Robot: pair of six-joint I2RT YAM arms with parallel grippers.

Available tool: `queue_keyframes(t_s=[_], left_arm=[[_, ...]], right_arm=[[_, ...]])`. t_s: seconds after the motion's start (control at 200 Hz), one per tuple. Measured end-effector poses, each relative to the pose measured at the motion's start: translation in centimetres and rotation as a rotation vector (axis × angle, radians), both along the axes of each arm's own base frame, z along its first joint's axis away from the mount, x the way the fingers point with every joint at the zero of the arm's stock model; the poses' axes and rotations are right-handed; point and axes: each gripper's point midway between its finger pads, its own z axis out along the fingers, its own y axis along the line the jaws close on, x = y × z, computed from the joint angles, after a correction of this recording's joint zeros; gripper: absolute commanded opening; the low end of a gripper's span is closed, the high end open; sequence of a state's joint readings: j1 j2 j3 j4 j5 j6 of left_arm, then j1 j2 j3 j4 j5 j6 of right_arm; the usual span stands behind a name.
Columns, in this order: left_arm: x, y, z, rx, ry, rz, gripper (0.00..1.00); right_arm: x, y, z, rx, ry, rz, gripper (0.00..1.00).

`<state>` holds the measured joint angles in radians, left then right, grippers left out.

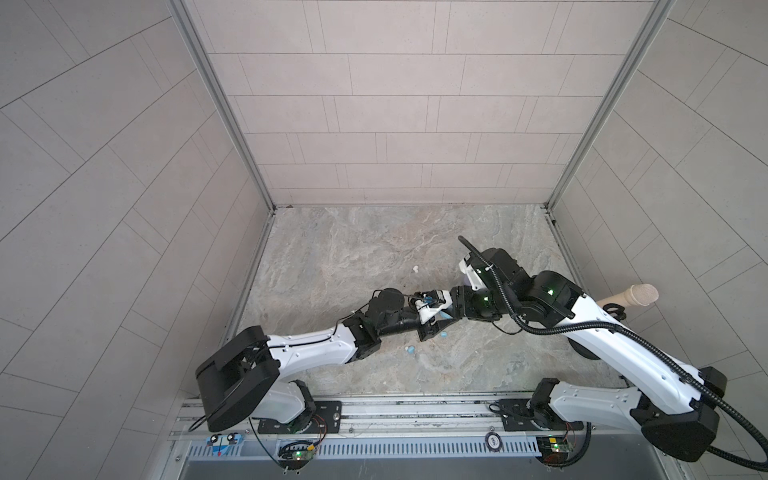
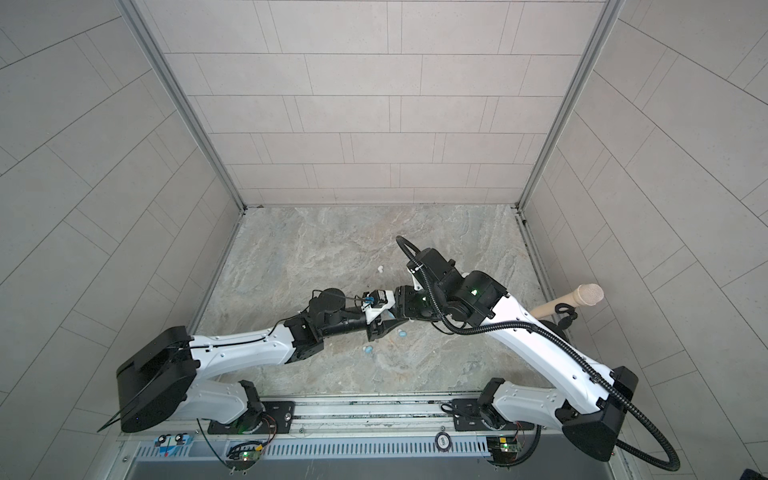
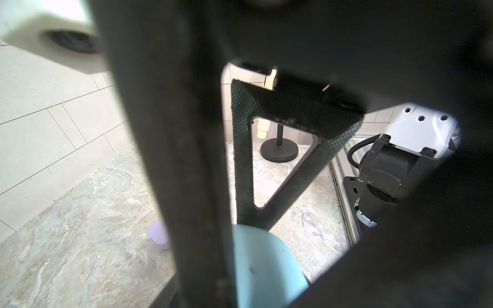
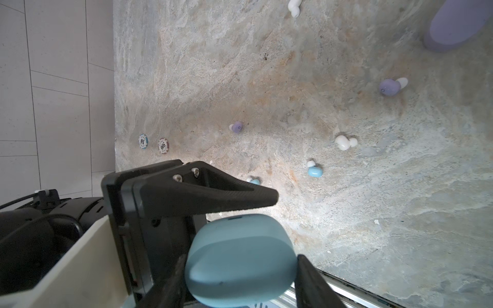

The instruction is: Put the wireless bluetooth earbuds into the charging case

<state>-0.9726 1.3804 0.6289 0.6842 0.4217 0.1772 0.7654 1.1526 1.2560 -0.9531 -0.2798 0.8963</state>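
My right gripper (image 4: 241, 278) is shut on the light blue charging case (image 4: 240, 256), held closed above the table at mid-scene (image 1: 445, 316). The left gripper (image 1: 432, 328) meets it from the left. One of its fingers (image 4: 208, 192) lies along the case's top, and the case (image 3: 264, 266) sits between its jaws. Whether they press on it is unclear. The earbuds lie loose on the stone table: two light blue (image 4: 314, 170) (image 4: 253, 181), two lilac (image 4: 237, 127) (image 4: 390, 86), two white (image 4: 344, 142) (image 4: 294, 6).
A lilac case (image 4: 453, 24) stands on the table beyond the earbuds. Two poker chips (image 4: 143, 140) lie by the left wall. A microphone (image 1: 627, 296) on a black round stand (image 3: 279, 150) is at the right edge. Tiled walls close in three sides.
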Motion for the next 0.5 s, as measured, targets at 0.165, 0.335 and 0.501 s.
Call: queue_keyframes(t_s=[0.165,0.335,0.501], left_arm=[[0.00,0.01,-0.02,0.000,0.002,0.000,0.44],[0.00,0.01,-0.03,0.001,0.001,0.000,0.37],[-0.01,0.01,-0.04,0.001,0.002,0.000,0.31]], right_arm=[[0.02,0.01,0.02,0.001,0.000,0.000,0.46],[0.10,0.02,0.03,0.003,-0.001,-0.004,0.46],[0.12,0.02,0.02,0.003,-0.001,-0.004,0.50]])
